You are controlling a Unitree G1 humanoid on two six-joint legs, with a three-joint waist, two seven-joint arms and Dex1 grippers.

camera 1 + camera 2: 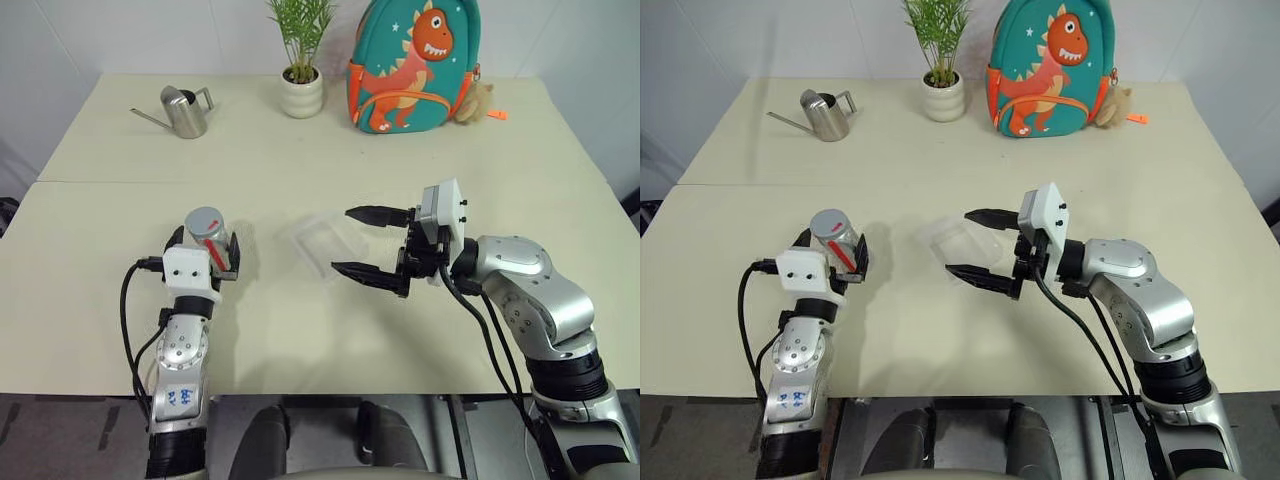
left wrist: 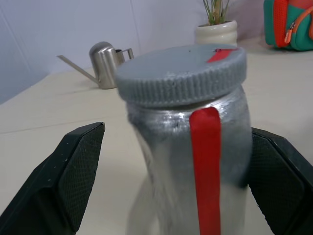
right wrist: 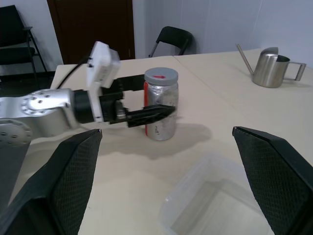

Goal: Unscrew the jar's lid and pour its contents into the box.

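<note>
The jar, silvery with a red strip, stands upright on the table at the near left with its grey lid screwed on. My left gripper is open, one finger on each side of the jar. In the left wrist view a gap shows between one finger and the jar wall. The clear box lies on the table to the right of the jar. My right gripper hovers open just over the box's right side, pointing toward the jar. The contents are hidden inside the jar.
A steel watering can, a potted plant and a dinosaur backpack stand along the table's far side. A seam crosses the table behind the jar. Dark chairs stand beyond the table's left end.
</note>
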